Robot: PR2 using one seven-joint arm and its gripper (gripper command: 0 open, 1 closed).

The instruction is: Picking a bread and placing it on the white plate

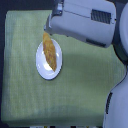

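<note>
The bread (49,50) lies lengthwise across the white plate (42,69), its lower end near the plate's lower rim and its upper end reaching up over the plate's far rim, where it meets the grey body of the arm. The plate sits on a green cloth (85,85) that covers the desk. The tool (48,30) is just above the plate's upper rim, at the top end of the bread, but its tips are hidden under the arm's housing, so I cannot tell whether they are spread or pinching the loaf. Judged from how things lie, the placing step is at or near its end: most of the loaf appears to rest on the plate. To finish well, the tips should part fully before the arm rises, and the lift should go straight up from the plate, not sideways, so the loaf is not dragged toward the rim. The risk is that the upper end, which overhangs the rim, catches on a tip and the loaf rolls off the plate onto the cloth. A slow, vertical retreat should keep it settled.
</note>
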